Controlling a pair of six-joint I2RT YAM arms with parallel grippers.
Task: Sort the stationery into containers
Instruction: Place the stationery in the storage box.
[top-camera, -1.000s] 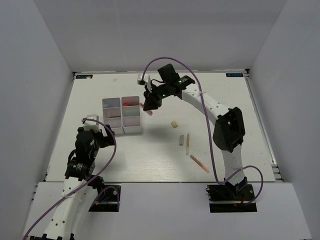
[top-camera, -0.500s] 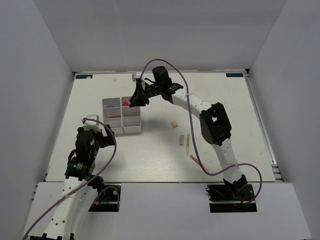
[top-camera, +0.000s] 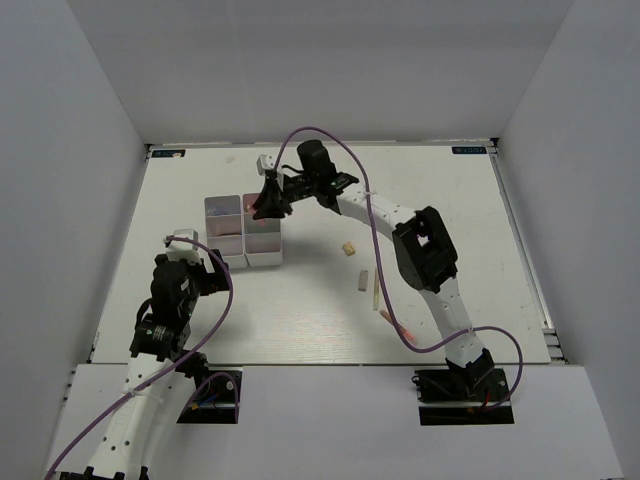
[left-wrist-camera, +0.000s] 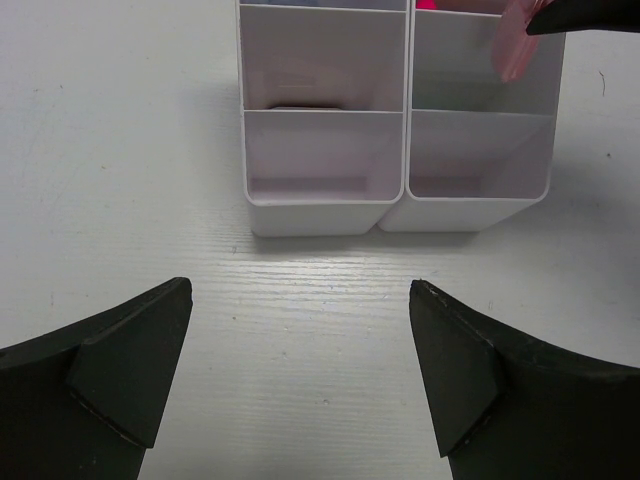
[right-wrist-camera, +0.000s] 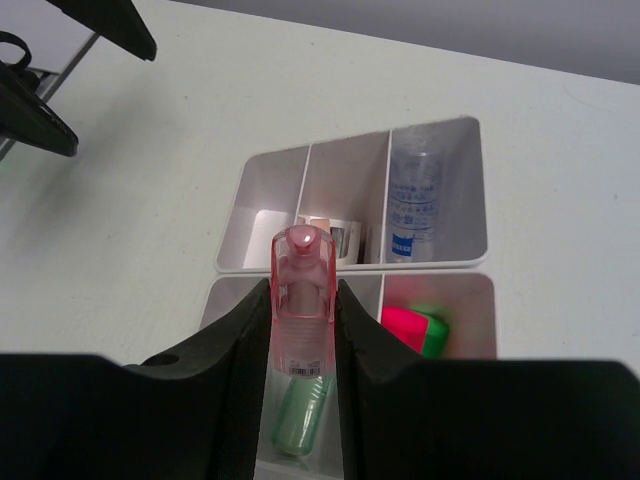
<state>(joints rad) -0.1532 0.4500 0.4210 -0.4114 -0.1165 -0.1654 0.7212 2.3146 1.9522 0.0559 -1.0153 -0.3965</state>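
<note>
My right gripper (right-wrist-camera: 303, 288) pinches a pink highlighter (right-wrist-camera: 301, 325) upright over the white tray (right-wrist-camera: 440, 125), left of centre in the overhead view. A blurred green item (right-wrist-camera: 298, 420) lies in the compartment beneath it. My left gripper (left-wrist-camera: 300, 375) stands spread wide before the tray's near wall, holding nothing. A beige eraser (top-camera: 348, 248), grey eraser (top-camera: 362, 279), yellowish pencil (top-camera: 376, 290) and pinkish pencil (top-camera: 398, 327) lie right of the tray.

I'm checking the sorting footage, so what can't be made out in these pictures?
- Right wrist view: the lower end of the pink item and part of the green item below, hidden by the right gripper.
- Top view: tray compartments under that gripper, covered by it.
- Left wrist view: the tray's far compartments, cut off by the top edge.
- Top view: the small beige piece, too small to identify.
</note>
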